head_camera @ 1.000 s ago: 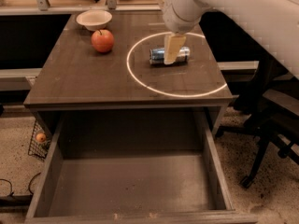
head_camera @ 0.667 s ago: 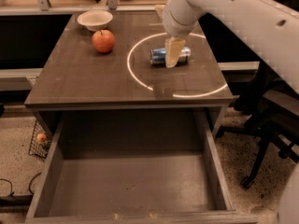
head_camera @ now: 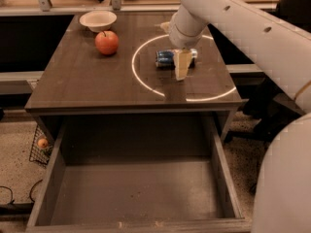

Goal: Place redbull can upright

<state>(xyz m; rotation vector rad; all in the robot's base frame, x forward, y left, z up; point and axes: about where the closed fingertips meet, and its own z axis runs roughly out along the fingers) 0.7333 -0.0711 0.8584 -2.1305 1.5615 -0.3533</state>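
The redbull can (head_camera: 166, 58) lies on its side on the dark wooden table (head_camera: 92, 81), inside a white light ring, its silver end pointing right. It is blue and silver. My gripper (head_camera: 182, 66) hangs at a slant over the can's right half, one pale finger (head_camera: 182, 64) in front of the can and reaching to the tabletop. The can's right part is hidden behind that finger.
A red apple (head_camera: 107, 42) and a white bowl (head_camera: 98, 20) stand at the table's back left. An open drawer (head_camera: 138, 188) juts out below the table's front edge. A wire basket (head_camera: 41, 144) sits on the floor at the left. A chair stands at the right.
The gripper has come down a little toward the front side of the can. The can lies where it did.
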